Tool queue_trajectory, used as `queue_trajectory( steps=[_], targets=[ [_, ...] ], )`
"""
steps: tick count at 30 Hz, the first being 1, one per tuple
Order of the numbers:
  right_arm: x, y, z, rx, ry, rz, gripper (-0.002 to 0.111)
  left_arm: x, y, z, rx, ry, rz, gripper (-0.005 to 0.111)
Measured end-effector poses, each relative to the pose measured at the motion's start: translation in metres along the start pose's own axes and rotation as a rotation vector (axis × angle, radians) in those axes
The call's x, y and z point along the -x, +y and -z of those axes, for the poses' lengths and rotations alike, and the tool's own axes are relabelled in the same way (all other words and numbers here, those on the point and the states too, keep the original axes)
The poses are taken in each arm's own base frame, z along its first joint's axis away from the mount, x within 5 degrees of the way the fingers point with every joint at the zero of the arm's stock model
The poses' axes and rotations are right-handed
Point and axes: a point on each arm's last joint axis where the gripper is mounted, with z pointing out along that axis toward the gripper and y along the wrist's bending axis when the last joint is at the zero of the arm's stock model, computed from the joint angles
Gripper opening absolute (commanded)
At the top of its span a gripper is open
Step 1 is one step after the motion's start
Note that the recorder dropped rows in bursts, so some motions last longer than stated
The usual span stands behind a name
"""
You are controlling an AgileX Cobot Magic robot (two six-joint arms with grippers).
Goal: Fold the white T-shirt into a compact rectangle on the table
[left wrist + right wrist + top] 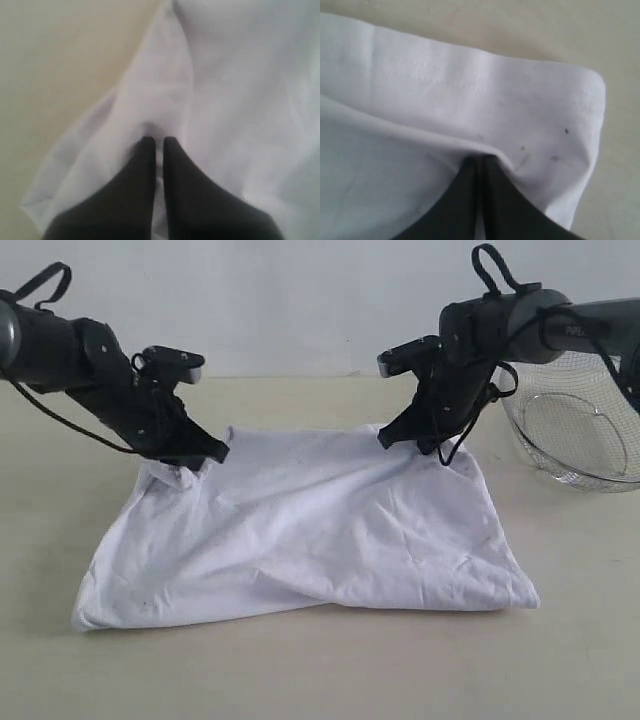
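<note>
Exterior view: the white T-shirt [310,530] lies spread and rumpled across the middle of the bench [300,670]. The left pincer [198,462] is clamped tight on its 10 o'clock corner, and the right pincer [415,445] is clamped likewise on its 1 o'clock corner. A wire basket [575,430] stands at 3 o'clock.

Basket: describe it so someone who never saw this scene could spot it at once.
Start at the beige table, then the white T-shirt spread on it. The basket stands beyond the shirt's far corner, at the exterior view's right edge; it alone is round, see-through wire mesh.
</note>
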Motion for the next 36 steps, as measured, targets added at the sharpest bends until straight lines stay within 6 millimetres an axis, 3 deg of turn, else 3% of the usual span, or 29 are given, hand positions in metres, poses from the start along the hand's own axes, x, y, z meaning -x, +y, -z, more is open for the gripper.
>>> queue_trajectory(
  steps=[12,20,27,36],
  targets=[
    [-0.003,0.000,-0.008,0.001,0.040,-0.006,0.000,0.031,0.034,0.011,0.067,-0.058,-0.027,0.005],
    [-0.003,0.000,-0.008,-0.008,0.041,0.002,0.000,0.025,0.011,0.043,-0.178,0.119,-0.061,0.005],
    [-0.003,0.000,-0.008,-0.009,0.042,0.001,0.000,0.018,0.007,0.034,-0.198,0.121,-0.026,0.005],
    [-0.003,0.000,-0.008,-0.009,0.042,0.001,0.000,0.006,0.019,0.000,-0.107,0.141,-0.011,0.005]
  ],
)
